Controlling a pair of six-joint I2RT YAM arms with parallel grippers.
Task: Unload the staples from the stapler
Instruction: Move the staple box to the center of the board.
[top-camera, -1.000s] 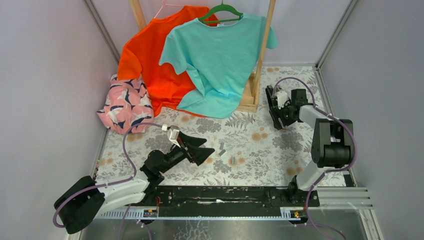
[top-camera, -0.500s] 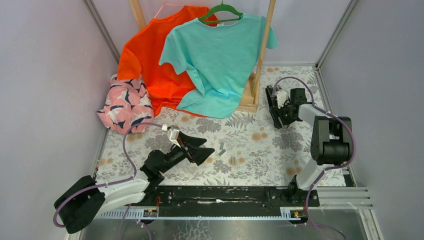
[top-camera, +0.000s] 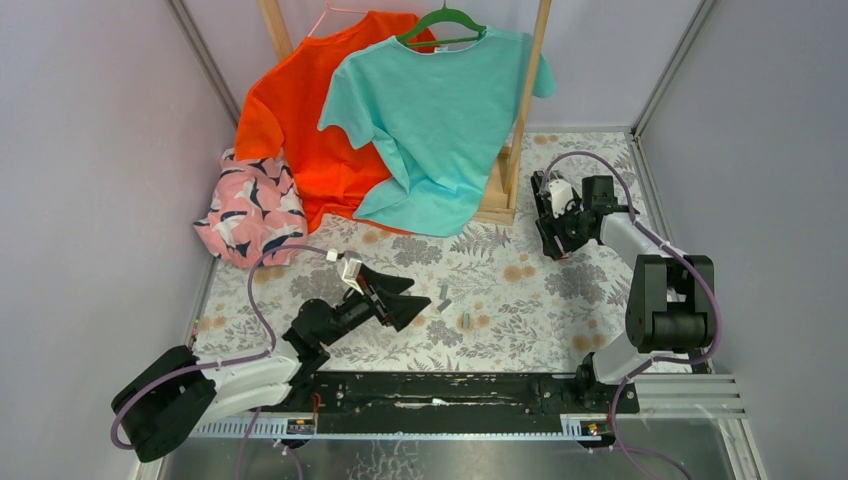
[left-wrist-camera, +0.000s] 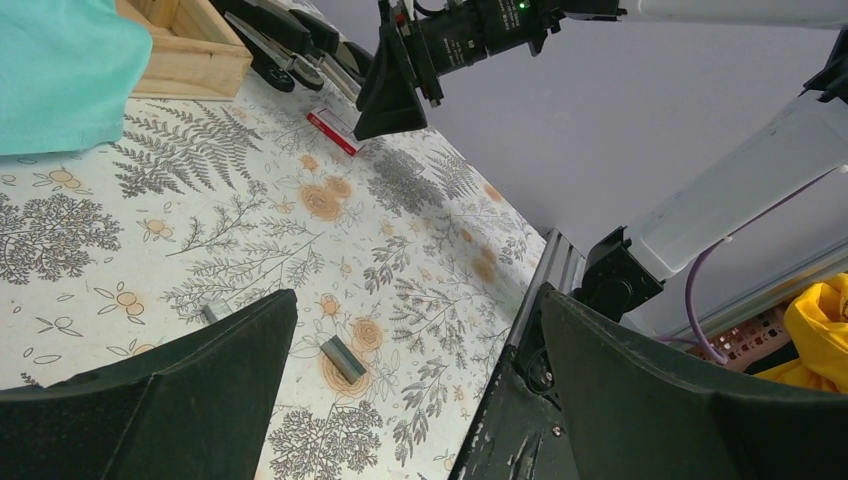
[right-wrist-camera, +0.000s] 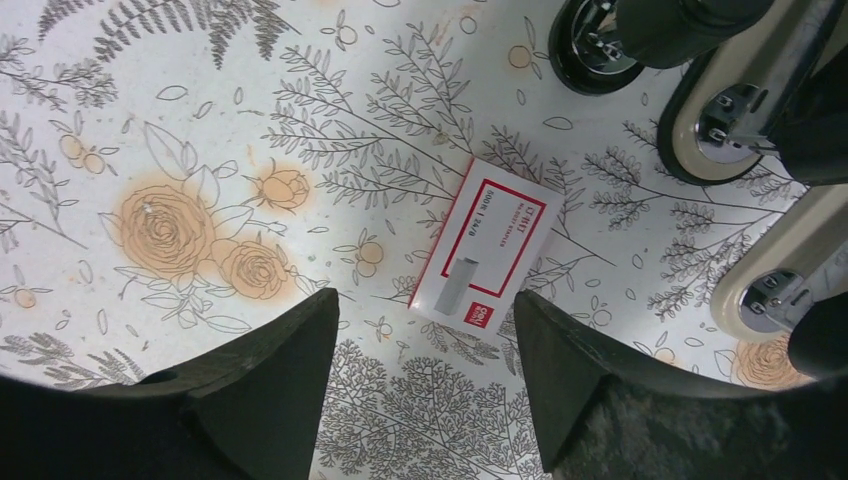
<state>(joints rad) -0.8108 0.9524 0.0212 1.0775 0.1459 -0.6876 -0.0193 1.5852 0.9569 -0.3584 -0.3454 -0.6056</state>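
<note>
Plain grey-lilac walls (top-camera: 90, 150) enclose a floral-print tabletop (top-camera: 520, 290) with a wooden clothes rack (top-camera: 516, 150).

From up top I see the table cover (top-camera: 520, 300) is off-white, printed with grey ferns and orange roses; at twelve o'clock there's a turquoise shirt (top-camera: 440, 130), with a plain orange shirt (top-camera: 300, 130) at eleven; at ten o'clock the crumpled cloth (top-camera: 250, 205) is pink with navy and white shapes; the staples (left-wrist-camera: 343, 359) are silver-grey; the small box (right-wrist-camera: 486, 253) is white, red-bordered; my left gripper (top-camera: 420, 293) is black.
</note>
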